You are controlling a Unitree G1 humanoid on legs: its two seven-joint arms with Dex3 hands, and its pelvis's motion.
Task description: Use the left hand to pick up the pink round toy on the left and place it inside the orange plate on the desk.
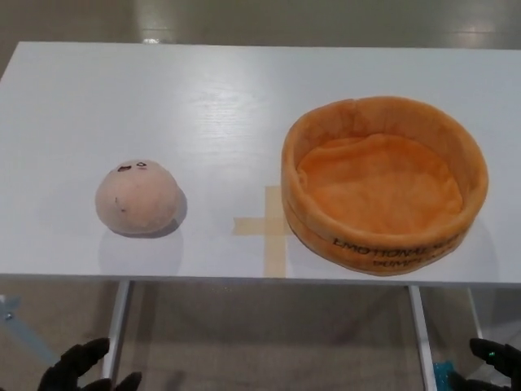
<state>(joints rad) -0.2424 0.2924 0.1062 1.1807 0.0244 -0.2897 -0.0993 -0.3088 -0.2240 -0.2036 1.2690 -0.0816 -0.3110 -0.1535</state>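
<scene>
We look down on a white desk [244, 106] and see the pink round toy [137, 197] resting on its left part, near the front edge, with a small dark face drawn on its upper side. Well apart from it, on the right part of the desk, sits the orange plate [326, 228], a soft round dish with a raised plush wall and dark lettering along its front; nothing lies inside it. Between the two, just beside the plate's left wall, a cross of tan tape [264, 226] is stuck to the desktop. Our left hand [85, 373] shows only at the bottom left corner, below the desk's edge and well short of the toy; its black fingers [81, 357] are spread apart and hold nothing. Our right hand [488, 366] barely enters at the bottom right corner, also below the desk, and we cannot tell how its fingers stand. Beneath the desktop we make out pale metal legs [119, 326] over a tan floor [269, 334].
</scene>
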